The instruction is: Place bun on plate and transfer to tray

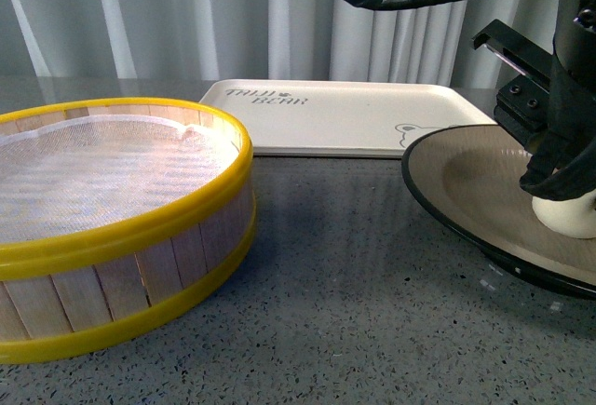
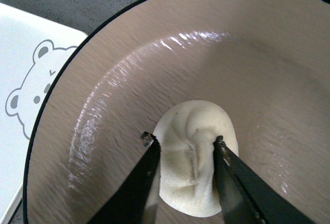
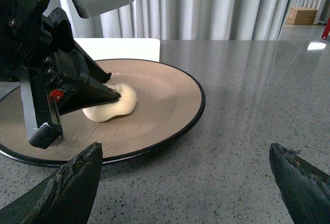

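Note:
The cream-white bun point(image 2: 193, 152) rests on the beige inside of the black-rimmed plate point(image 2: 129, 80), and my left gripper point(image 2: 184, 144) is shut on it, one finger on each side. In the front view the bun point(image 1: 568, 214) shows under the left arm on the plate point(image 1: 466, 182) at the right. The cream tray point(image 1: 335, 116) with dark lettering lies behind the plate; its bear face point(image 2: 31, 95) shows in the left wrist view. My right gripper point(image 3: 185, 175) is open and empty, low over the counter just outside the plate's rim point(image 3: 198, 105); the bun point(image 3: 111, 105) shows in its view.
A round yellow-rimmed bamboo steamer point(image 1: 112, 228) with white mesh lining stands at the front left. The grey speckled counter point(image 1: 354, 312) lies between steamer and plate. Curtains hang behind the table.

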`<state>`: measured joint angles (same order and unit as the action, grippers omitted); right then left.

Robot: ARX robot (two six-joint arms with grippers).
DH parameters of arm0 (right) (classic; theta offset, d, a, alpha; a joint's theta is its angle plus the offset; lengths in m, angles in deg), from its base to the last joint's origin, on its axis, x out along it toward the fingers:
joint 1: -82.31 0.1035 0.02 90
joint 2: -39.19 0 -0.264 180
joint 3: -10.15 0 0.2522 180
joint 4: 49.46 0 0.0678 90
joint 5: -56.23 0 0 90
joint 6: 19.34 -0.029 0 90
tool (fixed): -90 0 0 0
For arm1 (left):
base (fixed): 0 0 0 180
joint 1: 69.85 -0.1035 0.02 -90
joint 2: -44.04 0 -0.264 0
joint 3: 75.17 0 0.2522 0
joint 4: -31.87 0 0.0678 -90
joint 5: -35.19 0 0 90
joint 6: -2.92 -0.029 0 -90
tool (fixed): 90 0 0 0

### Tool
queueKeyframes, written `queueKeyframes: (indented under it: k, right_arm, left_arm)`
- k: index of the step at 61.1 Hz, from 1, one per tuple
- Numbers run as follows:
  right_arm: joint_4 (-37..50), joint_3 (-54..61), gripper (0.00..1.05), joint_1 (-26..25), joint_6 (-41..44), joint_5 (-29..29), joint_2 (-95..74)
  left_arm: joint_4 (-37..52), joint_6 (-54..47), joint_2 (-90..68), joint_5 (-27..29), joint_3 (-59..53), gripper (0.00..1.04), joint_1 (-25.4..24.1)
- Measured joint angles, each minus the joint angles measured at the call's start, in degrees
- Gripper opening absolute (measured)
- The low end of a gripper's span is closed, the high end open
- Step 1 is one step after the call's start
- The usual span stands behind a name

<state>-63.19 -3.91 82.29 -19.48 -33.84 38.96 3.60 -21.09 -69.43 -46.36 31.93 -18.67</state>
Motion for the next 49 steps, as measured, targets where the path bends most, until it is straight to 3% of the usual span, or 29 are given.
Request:
queueKeyframes:
  k: [23, 49]
  right_arm:
    - [0.00, 0.00, 0.96, 0.00, 0.00, 0.00, 0.00]
    - [0.00, 0.00, 0.96, 0.00, 0.00, 0.00, 0.00]
  left_arm:
    - [-1.16, 2.12, 0.20, -1.14, 1.92, 1.00, -0.09]
    - [2.25, 6.67, 5.53, -1.25, 2.71, 0.98, -2.54]
